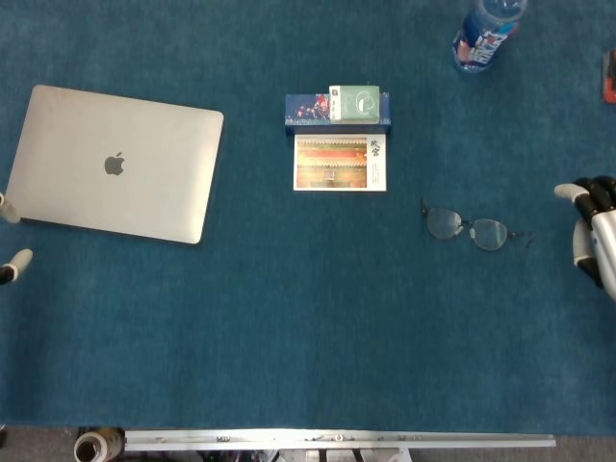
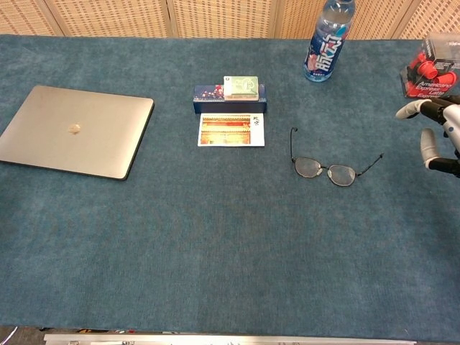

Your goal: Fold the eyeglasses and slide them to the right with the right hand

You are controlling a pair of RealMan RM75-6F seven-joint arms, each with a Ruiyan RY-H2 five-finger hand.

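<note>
Eyeglasses [image 2: 327,167], centre-right, temples unfolded: light, thin-wired, fragile; best nudged at a temple tip. Right robot hand [image 2: 436,131], right edge, fingers spread, holds nothing.

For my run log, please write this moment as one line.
glasses: unfolded, flat on cloth, untouched | right hand: empty, fingers apart, right of glasses | left hand: only fingertips show at left edge | fold: not started
</note>
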